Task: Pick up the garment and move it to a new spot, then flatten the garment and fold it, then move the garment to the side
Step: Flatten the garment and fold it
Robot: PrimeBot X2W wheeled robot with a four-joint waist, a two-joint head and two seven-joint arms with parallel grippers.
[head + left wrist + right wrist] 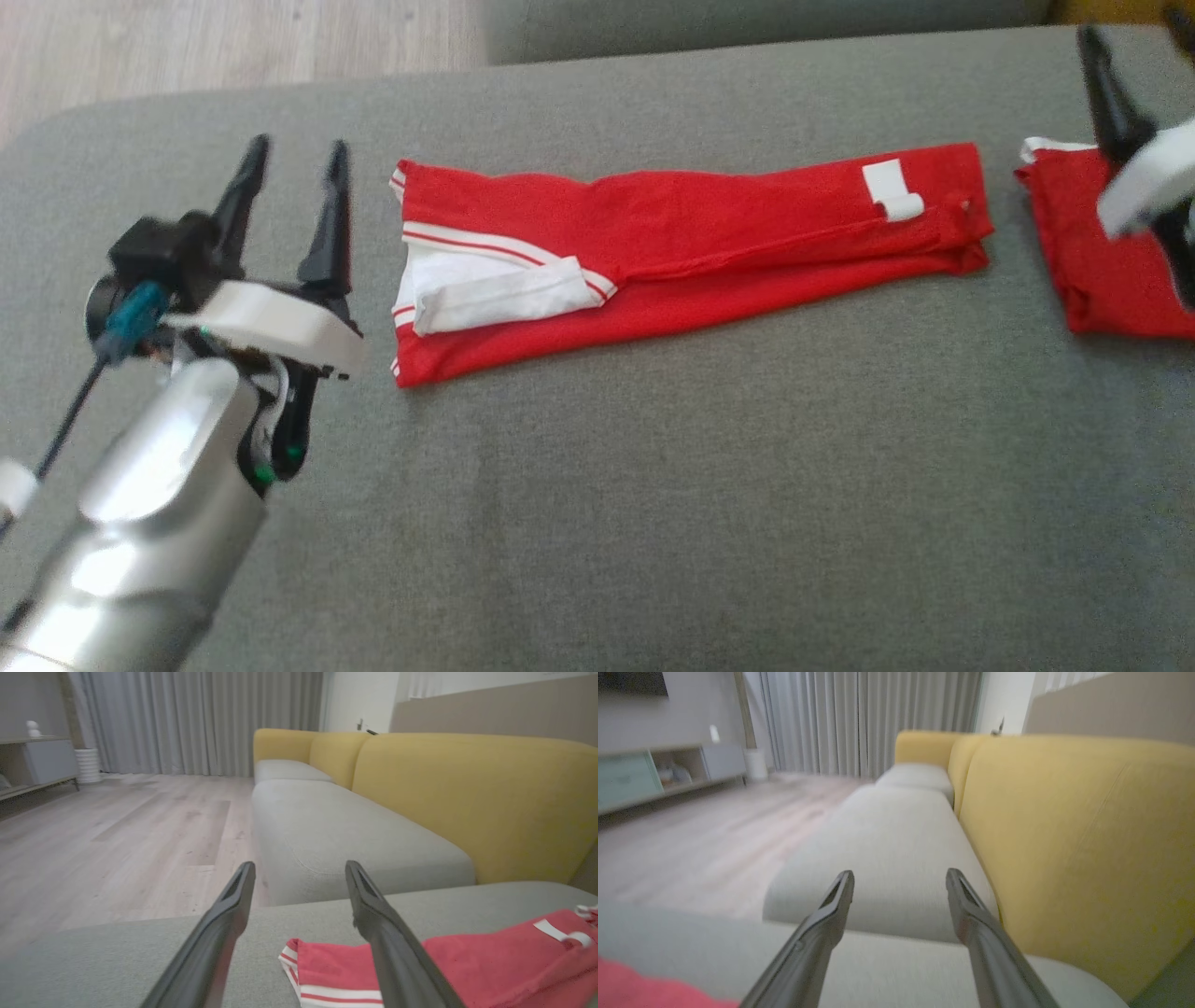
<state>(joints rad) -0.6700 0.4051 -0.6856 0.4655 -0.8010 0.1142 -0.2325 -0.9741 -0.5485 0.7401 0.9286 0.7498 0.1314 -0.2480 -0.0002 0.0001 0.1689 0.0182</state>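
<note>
Folding status: garment lies flat on the grey sofa cushion as a long narrow strip, so the lengthwise folds look done. A crosswise fold and the shift aside seem left (my judgement).
Left end effector: fingers spread, empty, just beside the strip's striped end, not touching.
Right end effector: spread, empty, by a second red piece past the strip's other end.

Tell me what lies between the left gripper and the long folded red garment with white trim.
Only bare grey sofa cushion separates the left gripper from the long red garment, seen in the head view.
</note>
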